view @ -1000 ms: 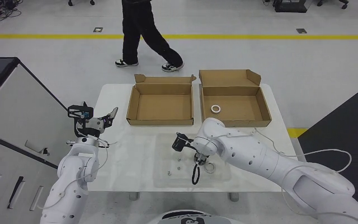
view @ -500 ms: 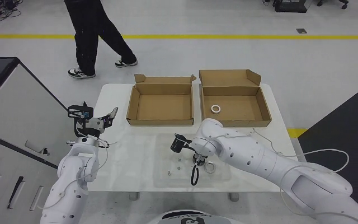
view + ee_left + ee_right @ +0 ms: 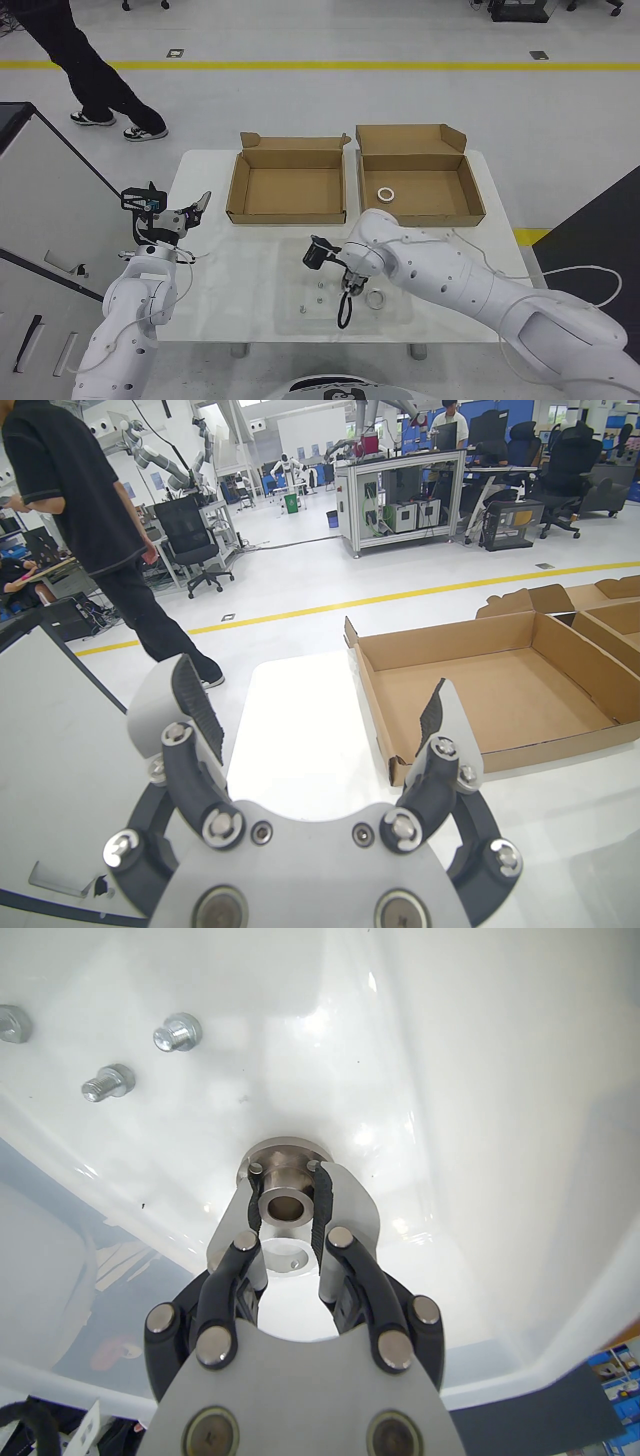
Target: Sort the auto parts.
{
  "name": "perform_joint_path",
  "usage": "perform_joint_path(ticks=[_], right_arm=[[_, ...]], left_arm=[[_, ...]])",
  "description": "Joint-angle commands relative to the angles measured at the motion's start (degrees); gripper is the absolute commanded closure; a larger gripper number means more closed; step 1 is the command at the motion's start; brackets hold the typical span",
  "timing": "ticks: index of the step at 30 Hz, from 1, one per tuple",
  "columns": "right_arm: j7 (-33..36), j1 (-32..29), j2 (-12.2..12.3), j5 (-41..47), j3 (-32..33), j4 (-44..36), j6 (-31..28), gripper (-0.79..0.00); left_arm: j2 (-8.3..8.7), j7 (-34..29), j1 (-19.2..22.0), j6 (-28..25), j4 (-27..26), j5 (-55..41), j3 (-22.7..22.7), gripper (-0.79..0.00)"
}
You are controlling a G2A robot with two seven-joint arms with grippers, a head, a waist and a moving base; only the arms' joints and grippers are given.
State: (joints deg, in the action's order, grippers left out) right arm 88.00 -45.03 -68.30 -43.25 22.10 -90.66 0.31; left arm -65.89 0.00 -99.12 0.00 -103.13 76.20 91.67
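**Work surface.** A white rectangular table stands on a pale grey workshop floor marked with a yellow line. The left wrist view shows office chairs and equipment racks in the room beyond.

**Containers.** Two shallow open brown cardboard boxes sit side by side along the far edge of the table: the left box and the right box. A small white ring lies on the floor of the right box. A glossy white plastic tray sits near the front edge of the table.

**Right gripper**. It is positioned inside the tray. Its jaws are closed on the sleeve of a flanged metal bushing, which stands upright with the flange downward. Whether the flange touches the tray floor cannot be told. A pale ring-shaped part lies just beside the bushing, beneath the gripper. Three silver hex-head bolts lie on the tray floor, apart from the bushing.

**Left gripper**. It hangs above the left edge of the table, near the left box and well apart from the tray. Its jaws are spread wide and hold nothing.
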Motion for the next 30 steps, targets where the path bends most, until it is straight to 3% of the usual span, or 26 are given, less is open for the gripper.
perform_joint_path(ticks=[1,9,14,18,30], right_arm=[[0.00,0.27,0.46,0.42,0.39,-1.43,1.19,0.000],[0.00,5.81,5.26,5.38,-0.40,-11.63,8.87,0.000],[0.00,13.35,10.01,13.15,-2.87,-18.50,15.44,0.000],[0.00,20.11,13.51,19.86,-5.64,-20.66,15.98,0.000],[0.00,21.20,13.94,20.86,-6.23,-20.81,15.98,0.000]], left_arm=[[0.00,0.00,0.00,0.00,0.00,0.00,0.00,-0.785],[0.00,0.00,0.00,0.00,0.00,0.00,0.00,-0.785],[0.00,0.00,0.00,0.00,0.00,0.00,0.00,-0.785],[0.00,0.00,0.00,0.00,0.00,0.00,0.00,-0.785],[0.00,0.00,0.00,0.00,0.00,0.00,0.00,-0.785]])
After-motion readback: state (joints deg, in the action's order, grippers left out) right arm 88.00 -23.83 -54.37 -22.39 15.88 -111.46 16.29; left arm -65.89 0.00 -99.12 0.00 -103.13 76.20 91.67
